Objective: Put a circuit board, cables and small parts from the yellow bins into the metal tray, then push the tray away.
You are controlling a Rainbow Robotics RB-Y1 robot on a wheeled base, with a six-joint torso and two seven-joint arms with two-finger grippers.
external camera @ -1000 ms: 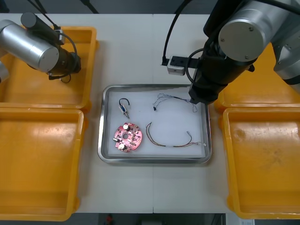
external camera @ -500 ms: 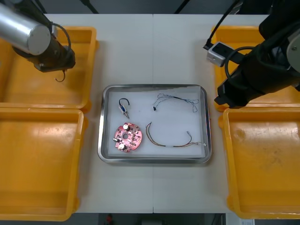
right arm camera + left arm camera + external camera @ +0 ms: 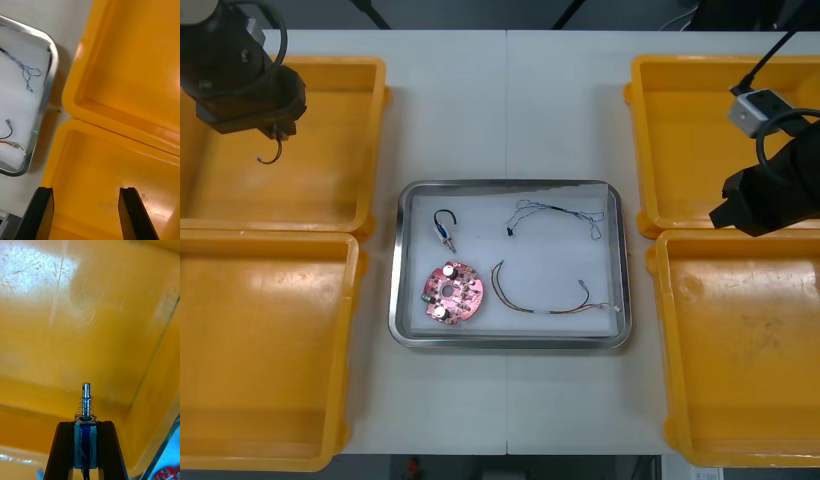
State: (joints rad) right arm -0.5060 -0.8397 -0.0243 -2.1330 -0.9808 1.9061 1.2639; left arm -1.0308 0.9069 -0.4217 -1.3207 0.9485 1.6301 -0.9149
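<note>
My left gripper [image 3: 86,427] is shut on a small metal part [image 3: 86,408] with a spring and pin, held above the far left yellow bin [image 3: 330,190]. From the front, the part's black wire [image 3: 272,152] hangs under the left gripper [image 3: 273,125]. The metal tray [image 3: 406,330], white inside, holds a round red circuit board [image 3: 452,292], a small metal part on a black cable [image 3: 444,228], a blue and white cable [image 3: 555,212] and a red and yellow cable [image 3: 540,300]. My right gripper [image 3: 88,213] is open with nothing in it, over the seam between the right bins, beside the tray [image 3: 50,75].
Two yellow bins stand on each side of the tray: the near left bin [image 3: 270,340], the far right bin [image 3: 680,130] and the near right bin [image 3: 740,350] look bare inside. My right arm [image 3: 770,195] hangs over the seam between the right bins.
My right arm has swung from the tray's far right corner out to the right, over the right bins. The left arm has drawn back toward the far left with the part.
</note>
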